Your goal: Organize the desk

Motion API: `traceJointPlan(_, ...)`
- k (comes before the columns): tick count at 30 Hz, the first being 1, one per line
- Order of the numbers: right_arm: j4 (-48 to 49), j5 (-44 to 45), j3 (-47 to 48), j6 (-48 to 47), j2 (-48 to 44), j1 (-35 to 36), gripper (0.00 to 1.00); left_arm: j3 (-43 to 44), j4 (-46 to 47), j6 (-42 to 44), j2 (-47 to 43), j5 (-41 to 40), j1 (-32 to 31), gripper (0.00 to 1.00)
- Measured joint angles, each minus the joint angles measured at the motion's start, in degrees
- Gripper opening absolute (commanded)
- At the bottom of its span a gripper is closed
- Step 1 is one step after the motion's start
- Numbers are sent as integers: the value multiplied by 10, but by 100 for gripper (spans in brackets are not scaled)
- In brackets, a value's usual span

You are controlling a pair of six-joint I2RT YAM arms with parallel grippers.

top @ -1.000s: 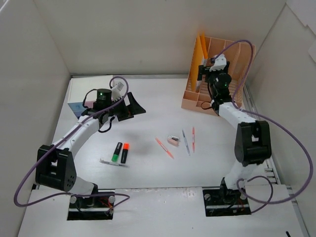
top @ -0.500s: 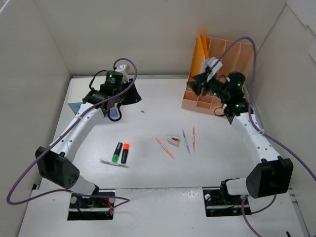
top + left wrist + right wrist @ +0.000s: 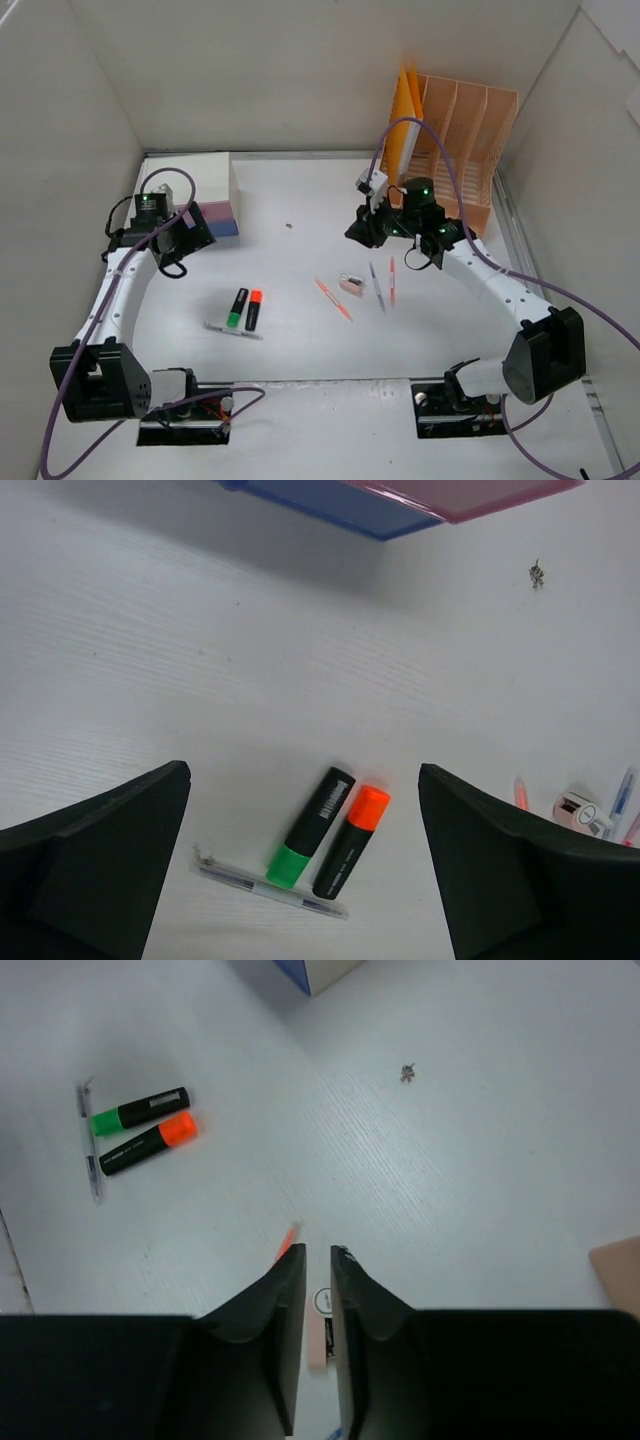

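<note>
Above the stiff, unliftable desk (image 3: 300, 340), left gripper (image 3: 303, 780) gapes wide, right gripper (image 3: 317, 1255) pinched closed, empty; pinch light pens (image 3: 376, 288) midway.

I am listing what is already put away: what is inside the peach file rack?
A yellow-orange folder stands in the leftmost slot of the peach file rack. The other upright slots look empty. The right arm covers its low front part.

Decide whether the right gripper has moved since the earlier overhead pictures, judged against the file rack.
Yes. The right gripper, earlier up at the peach file rack, now hangs left of it and lower in the view, over the desk.
</note>
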Motion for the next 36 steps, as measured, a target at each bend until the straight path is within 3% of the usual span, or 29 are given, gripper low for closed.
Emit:
traceJointPlan(2, -9, 12, 0, 6, 5, 1, 25, 1, 11, 16, 9, 1, 10, 87)
traceJointPlan(4, -19, 24, 0, 10, 11, 1, 25, 8, 21, 29, 25, 1, 17, 71)
traceJointPlan(7, -29, 37, 0, 13, 12, 1, 9, 27, 45, 55, 59, 1, 23, 53)
traceJointPlan(9, -31, 42, 0, 13, 12, 1, 7, 36, 64, 69, 80, -1, 24, 49)
traceJointPlan(28, -37, 78, 0, 14, 16, 1, 11, 82, 179, 109, 204, -38, -1, 49)
traceJointPlan(34, -37, 83, 0, 12, 16, 1, 14, 94, 191, 105, 221, -42, -10, 36)
traceJointPlan(36, -37, 83, 0, 10, 16, 1, 14, 99, 193, 105, 229, -47, -11, 35)
